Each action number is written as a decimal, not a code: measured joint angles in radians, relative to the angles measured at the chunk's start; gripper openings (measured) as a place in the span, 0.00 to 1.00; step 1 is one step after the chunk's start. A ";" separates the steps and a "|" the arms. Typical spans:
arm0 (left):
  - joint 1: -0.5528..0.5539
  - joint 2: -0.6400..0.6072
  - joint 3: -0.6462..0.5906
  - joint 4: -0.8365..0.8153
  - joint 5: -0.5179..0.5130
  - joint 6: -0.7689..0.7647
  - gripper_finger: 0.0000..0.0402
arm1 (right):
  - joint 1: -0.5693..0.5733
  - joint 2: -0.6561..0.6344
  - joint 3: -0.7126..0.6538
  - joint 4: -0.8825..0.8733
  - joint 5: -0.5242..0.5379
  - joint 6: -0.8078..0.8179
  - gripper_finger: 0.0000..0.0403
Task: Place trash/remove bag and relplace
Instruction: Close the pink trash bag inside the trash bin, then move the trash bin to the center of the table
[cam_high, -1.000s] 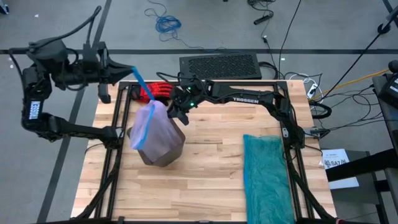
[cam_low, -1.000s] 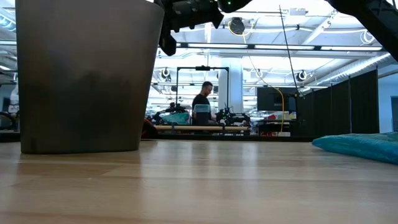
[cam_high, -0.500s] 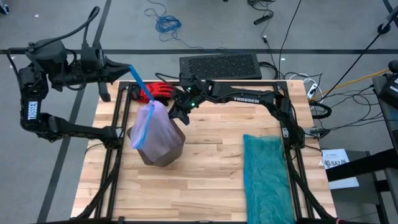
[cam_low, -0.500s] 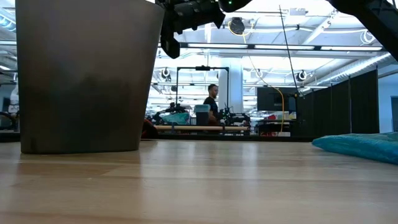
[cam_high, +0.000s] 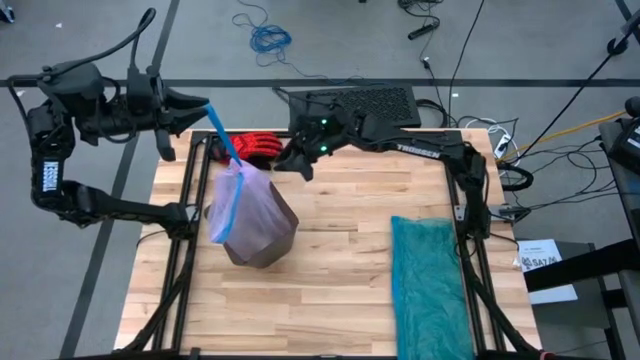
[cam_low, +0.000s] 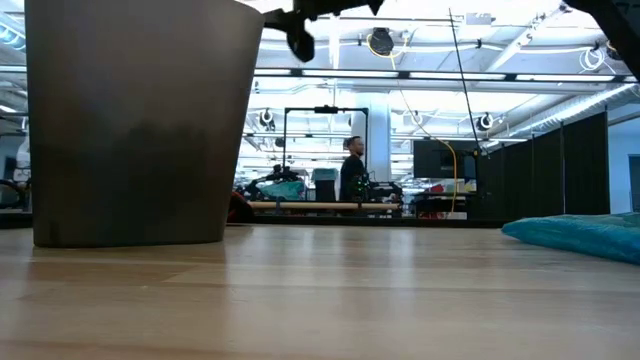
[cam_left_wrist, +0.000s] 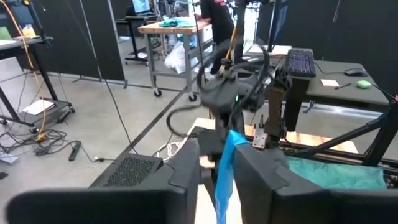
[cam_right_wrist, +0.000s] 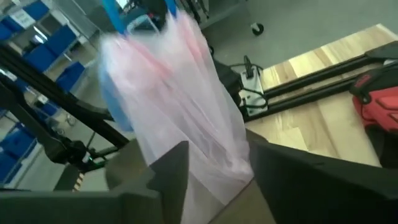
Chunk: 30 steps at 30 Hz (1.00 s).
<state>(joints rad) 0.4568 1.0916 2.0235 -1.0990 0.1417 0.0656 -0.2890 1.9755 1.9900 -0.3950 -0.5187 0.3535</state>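
Now the thin lilac bag (cam_high: 255, 200) stands bunched up out of the dark bin (cam_high: 262, 250) at the left rear of the worktop (cam_high: 340, 260). Its blue drawstring strip (cam_high: 222, 130) runs taut up into the left end effector (cam_high: 203, 106), which hangs off the worktop's back left corner; I cannot tell whether it pinches the strip or not. The right end effector (cam_high: 293, 163) hovers spread and empty just beside the bag's top, near the red glove (cam_high: 258, 146). The film looks light, soft and slippery, likely to sag, stretch or tear if tugged. The gathered neck or the strip looks the soundest place to take hold, since a pinch on the loose side would probably slide off.
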 joint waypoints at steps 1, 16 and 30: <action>0.000 0.000 0.000 -0.001 0.000 0.000 0.26 | 0.000 -0.010 0.000 -0.004 0.000 0.009 0.43; 0.000 0.000 -0.001 -0.287 -0.052 0.047 0.42 | 0.002 -0.070 0.000 -0.097 -0.004 0.055 0.52; 0.000 -0.011 -0.001 -0.355 -0.155 -0.023 0.41 | 0.105 -0.073 0.001 -0.374 0.059 0.225 0.52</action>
<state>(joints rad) 0.4568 1.0809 2.0224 -1.4541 -0.0132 0.0426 -0.1839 1.9028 1.9907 -0.7691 -0.4593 0.5788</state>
